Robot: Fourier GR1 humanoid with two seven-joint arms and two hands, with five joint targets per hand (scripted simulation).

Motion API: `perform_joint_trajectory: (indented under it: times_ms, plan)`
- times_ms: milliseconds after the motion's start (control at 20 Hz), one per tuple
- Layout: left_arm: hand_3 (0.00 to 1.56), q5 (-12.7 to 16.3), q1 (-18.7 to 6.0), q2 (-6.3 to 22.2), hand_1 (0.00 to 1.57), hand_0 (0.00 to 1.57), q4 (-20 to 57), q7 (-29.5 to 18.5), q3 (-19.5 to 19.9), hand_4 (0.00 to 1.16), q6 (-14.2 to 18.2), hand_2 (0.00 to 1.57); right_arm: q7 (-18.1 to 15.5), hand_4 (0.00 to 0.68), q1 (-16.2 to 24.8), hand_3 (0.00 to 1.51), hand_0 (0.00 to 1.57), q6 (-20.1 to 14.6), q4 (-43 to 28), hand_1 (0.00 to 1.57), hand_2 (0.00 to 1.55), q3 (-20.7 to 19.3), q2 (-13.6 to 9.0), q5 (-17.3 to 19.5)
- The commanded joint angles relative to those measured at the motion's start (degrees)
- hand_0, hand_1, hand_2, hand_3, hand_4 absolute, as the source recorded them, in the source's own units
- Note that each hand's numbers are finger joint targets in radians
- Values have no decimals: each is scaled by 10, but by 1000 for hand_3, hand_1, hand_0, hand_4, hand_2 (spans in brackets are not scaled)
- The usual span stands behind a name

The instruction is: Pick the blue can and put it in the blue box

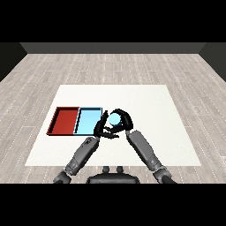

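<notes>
A: The black right hand [124, 120] curls round the small light-blue cylindrical can [115, 118], held just beside the shallow light blue tray [88, 120] on the white table [145, 101].

B: And the left hand [102, 128]?

A: Open, fingers beside the can, possibly in its way; it may knock the can short of the tray.

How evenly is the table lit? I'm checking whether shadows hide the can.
Head view: the white table is evenly lit, no glare or hard shadows; the blue can reads bright, partly covered by the right hand, not by shade; the left hand is dark beside it.
</notes>
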Motion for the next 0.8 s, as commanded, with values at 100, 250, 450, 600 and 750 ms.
perform_joint_trajectory:
  times_ms: [100, 250, 450, 600, 750]
  plan:
    - [0, 35, 8, 0, 0, 0, -21, -6, -77, 0, 57, 0, 9, 646, -29, 1392, 1406, 7, 22, 1406, 1429, -10, 0, -2]
    - [0, 12, -40, 0, 0, 0, 31, -1, -5, 0, -4, 0, 11, 651, -28, 1388, 1419, -13, 16, 1419, 1430, 7, 0, -13]
    - [0, 16, -7, 0, 0, 0, -12, -3, -43, 0, 22, 0, 49, 617, -47, 1399, 1420, -43, -14, 1420, 1442, 44, 0, -22]
    - [0, 36, -4, 0, 0, 0, 22, -53, -48, 0, 14, 0, -7, 612, -73, 1385, 1402, -67, 47, 1402, 1438, 81, 0, -41]
    - [0, 16, -15, 19, 0, 0, 28, -50, -27, 174, -2, 0, -28, 617, -68, 1395, 1319, -76, 54, 1319, 1426, 107, 0, -66]
